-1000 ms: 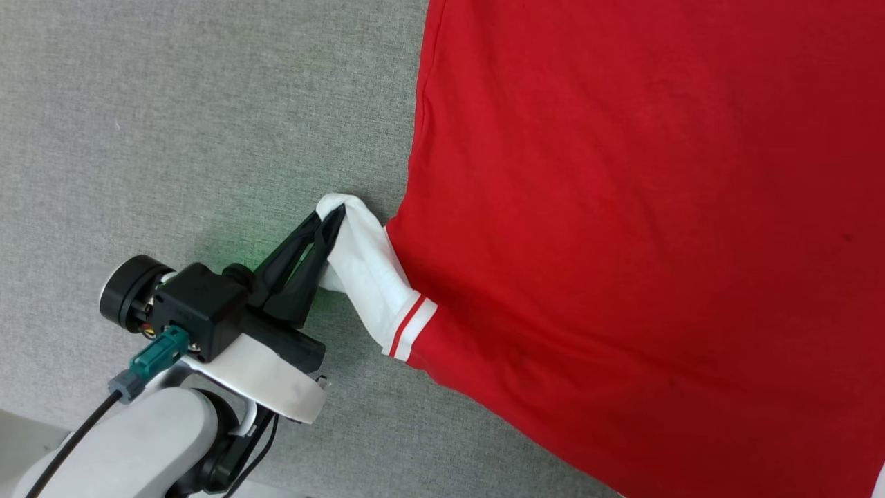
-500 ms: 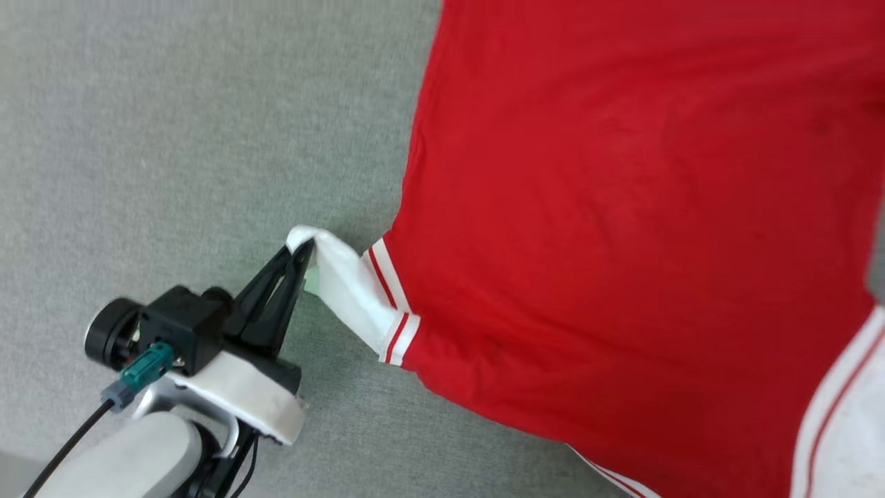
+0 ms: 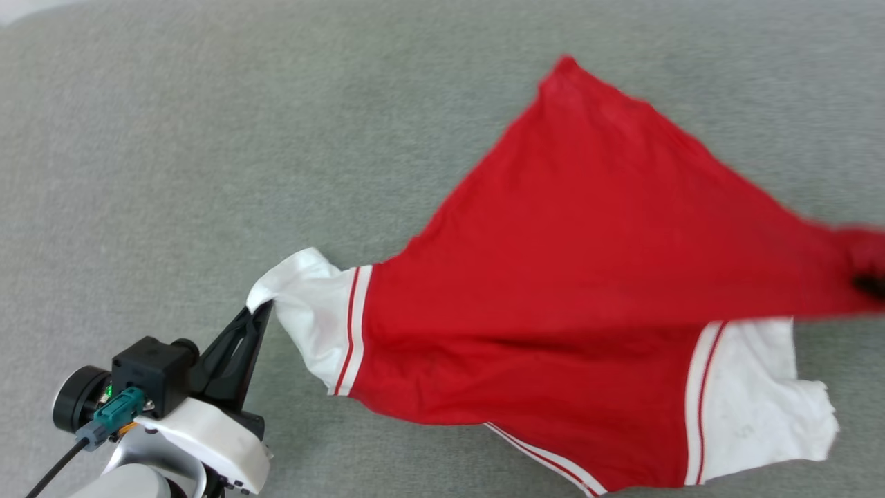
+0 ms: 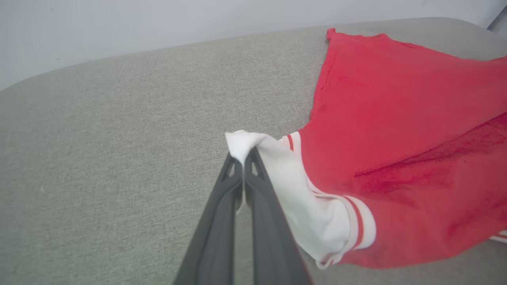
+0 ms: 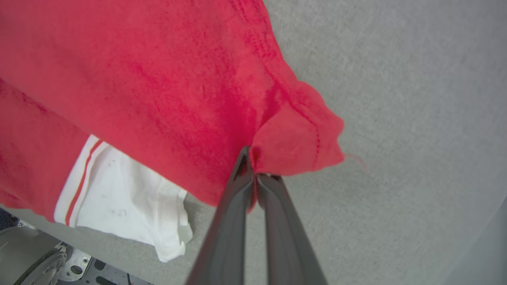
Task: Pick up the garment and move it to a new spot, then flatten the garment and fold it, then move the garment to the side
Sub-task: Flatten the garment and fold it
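The garment [image 3: 567,277], a red T-shirt with white sleeves and red-white striped trim, is stretched across a grey fabric surface [image 3: 207,173]. My left gripper [image 3: 261,311] is at the lower left, shut on the tip of one white sleeve [image 3: 311,325]. The left wrist view shows its fingers [image 4: 242,158] pinched on that sleeve [image 4: 293,190]. In the right wrist view my right gripper [image 5: 253,152] is shut on a bunched corner of the red hem [image 5: 297,138]. That corner [image 3: 857,266] is drawn taut to the head view's right edge. The other white sleeve [image 3: 753,394] hangs loose below it.
The grey surface [image 4: 99,158] has a rounded far edge with a pale wall [image 4: 158,23] behind it. Part of the robot's base [image 5: 31,261] is at the lower left of the right wrist view, beyond the surface's edge.
The head view has shifted and pulled back. The red body, earlier spread wide, is now drawn taut toward the right, and the second white sleeve has come into view. My left gripper keeps its hold.
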Tool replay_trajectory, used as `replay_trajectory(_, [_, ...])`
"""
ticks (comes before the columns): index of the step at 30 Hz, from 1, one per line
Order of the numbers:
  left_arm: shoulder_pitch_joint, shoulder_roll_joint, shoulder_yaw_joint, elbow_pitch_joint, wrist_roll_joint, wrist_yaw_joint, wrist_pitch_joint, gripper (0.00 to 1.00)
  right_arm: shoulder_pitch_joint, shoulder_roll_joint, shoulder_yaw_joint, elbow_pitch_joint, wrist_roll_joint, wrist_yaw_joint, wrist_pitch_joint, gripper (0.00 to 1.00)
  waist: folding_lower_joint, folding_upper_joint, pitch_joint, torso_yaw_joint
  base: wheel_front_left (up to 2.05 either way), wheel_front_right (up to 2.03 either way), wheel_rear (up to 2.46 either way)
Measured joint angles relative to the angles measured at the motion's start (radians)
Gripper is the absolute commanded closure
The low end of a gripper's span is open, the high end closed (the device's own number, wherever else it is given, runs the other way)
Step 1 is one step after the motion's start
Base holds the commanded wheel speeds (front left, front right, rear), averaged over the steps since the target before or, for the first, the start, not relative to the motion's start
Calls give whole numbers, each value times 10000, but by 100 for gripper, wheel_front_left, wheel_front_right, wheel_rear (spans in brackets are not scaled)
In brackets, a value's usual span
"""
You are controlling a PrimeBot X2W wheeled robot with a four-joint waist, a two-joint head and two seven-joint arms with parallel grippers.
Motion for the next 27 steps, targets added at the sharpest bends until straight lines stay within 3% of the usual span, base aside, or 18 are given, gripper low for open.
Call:
replay_trajectory(6, [424,113,263,-21,-29,73,0,100,3265,-332,-771,-399,451,0,-871,100,0,0,-378,-488,0,0,0])
replay_trajectory(12, [608,119,362,-2,-15,63,0,100,5500,380,-1062,-324,393,0,-1250,100,0,0,-468,-645,0,0,0])
replay_trajectory(14, [647,123,368,25,-17,54,0,100,5616,581,-1342,-349,201,0,-1384,0,0,0,-471,-679,0,0,0])
replay_trajectory(20, [709,144,364,23,-8,36,0,100,5144,775,-2512,-1187,71,0,-1323,0,0,0,-473,-734,0,0,0])
replay_trajectory(27, [537,2,280,8,161,-21,29,100,3010,539,-3356,-2165,-128,0,-571,0,0,0,-255,-497,0,0,0])
